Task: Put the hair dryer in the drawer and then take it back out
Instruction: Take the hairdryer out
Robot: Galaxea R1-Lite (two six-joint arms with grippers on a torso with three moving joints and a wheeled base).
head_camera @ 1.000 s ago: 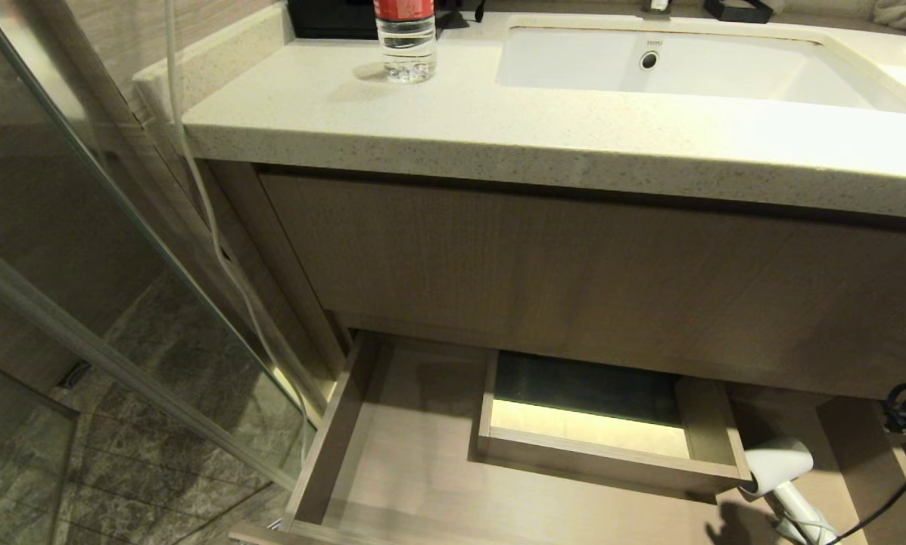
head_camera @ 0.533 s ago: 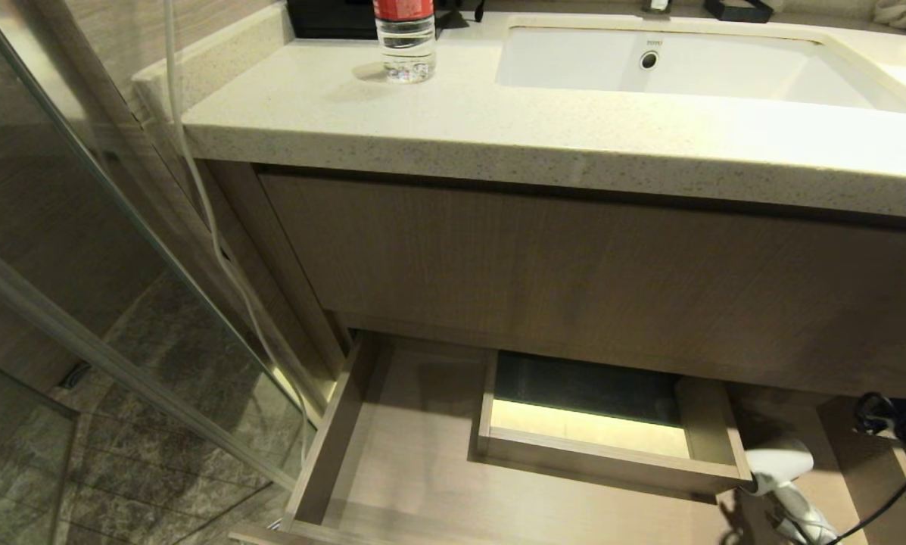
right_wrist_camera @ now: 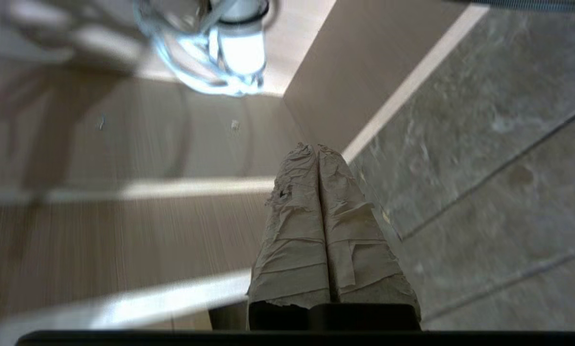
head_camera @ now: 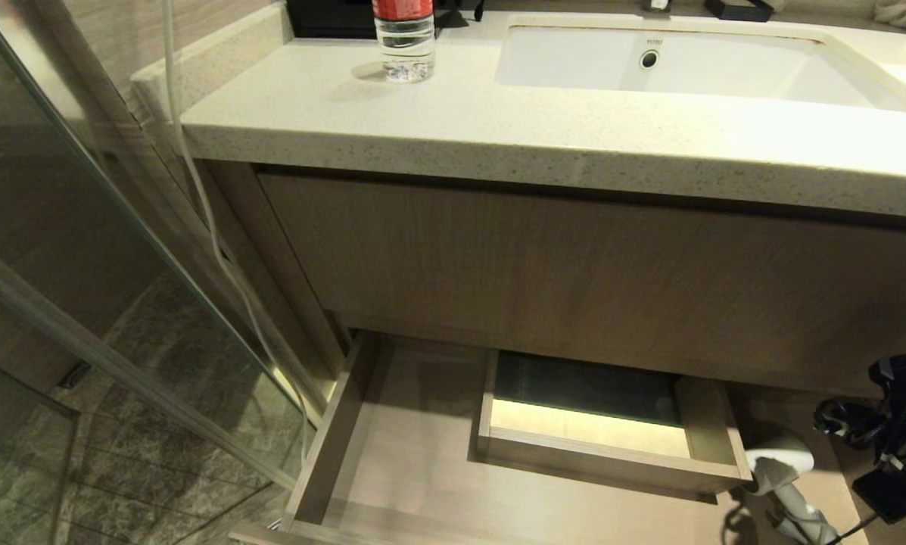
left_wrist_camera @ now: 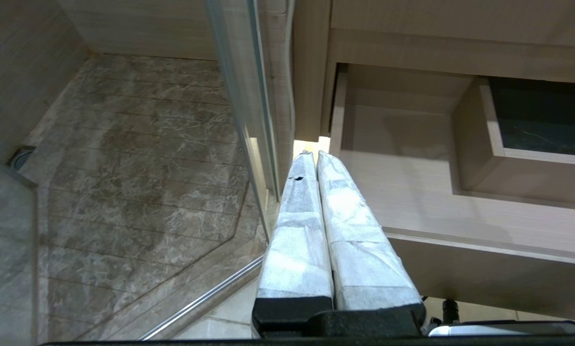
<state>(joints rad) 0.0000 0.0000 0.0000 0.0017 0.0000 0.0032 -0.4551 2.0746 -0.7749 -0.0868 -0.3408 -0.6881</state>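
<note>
The drawer (head_camera: 331, 439) is pulled out under the vanity, with a boxed cutout (head_camera: 596, 435) in its pale floor. The white hair dryer (head_camera: 782, 463) lies inside at the drawer's right end, handle toward me, cord trailing off. The right arm (head_camera: 891, 435) hangs dark just right of it. In the right wrist view the right gripper (right_wrist_camera: 316, 150) is shut and empty over the drawer's wood, with the blurred hair dryer (right_wrist_camera: 234, 48) ahead of the tips and apart from them. The left gripper (left_wrist_camera: 311, 154) is shut and empty, parked by the drawer's left front corner (left_wrist_camera: 402, 158).
A taller wood panel (head_camera: 574, 280) stands above the drawer, under a stone countertop (head_camera: 498, 129) with a sink (head_camera: 672, 64) and a water bottle (head_camera: 406, 38). A glass shower panel (head_camera: 82, 265) and a white cable (head_camera: 210, 227) stand at the left.
The right arm has come in from the right edge of the head view, closer to the hair dryer. The hair dryer and the drawer have stayed where they were.
</note>
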